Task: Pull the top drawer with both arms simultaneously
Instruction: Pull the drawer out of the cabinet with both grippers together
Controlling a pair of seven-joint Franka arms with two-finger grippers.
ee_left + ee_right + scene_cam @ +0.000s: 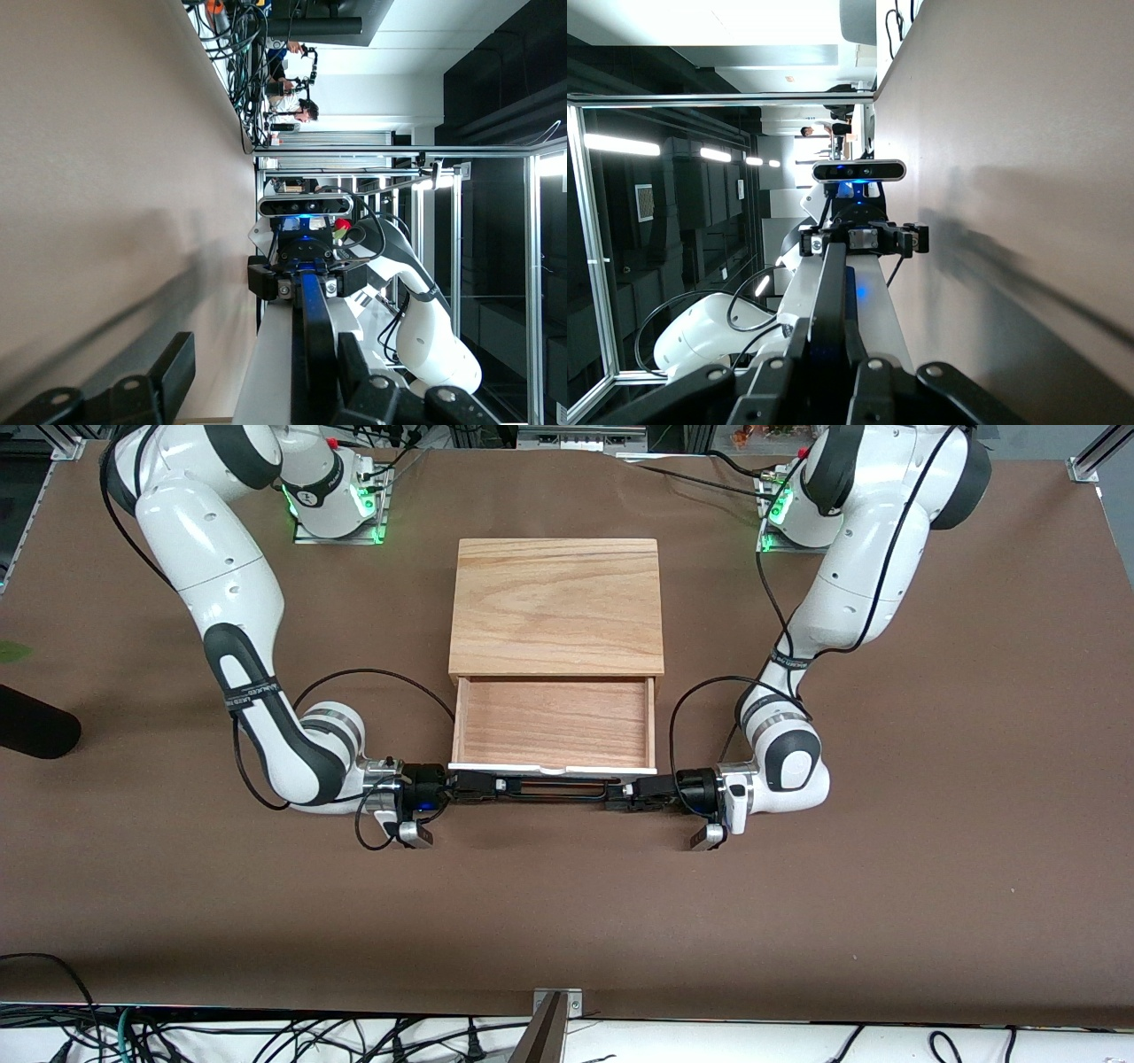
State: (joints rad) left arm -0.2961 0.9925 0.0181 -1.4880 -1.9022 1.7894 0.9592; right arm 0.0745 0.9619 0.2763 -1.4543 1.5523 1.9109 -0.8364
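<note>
Level, both claws (483, 787) on handle (556, 788)

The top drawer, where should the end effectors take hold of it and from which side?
Grip the top drawer by its long black bar handle, which stands off the white front panel. The bar is long and thin, so come in along it from each end, as the left end effector and right end effector do now.

a brown table (567, 921) fills the front view, with tangled black cables (266, 1041) along its near edge. the wrist views show aluminium framing (594, 266), bright ceiling strip lights (620, 144) and dark wall panels (496, 80).
</note>
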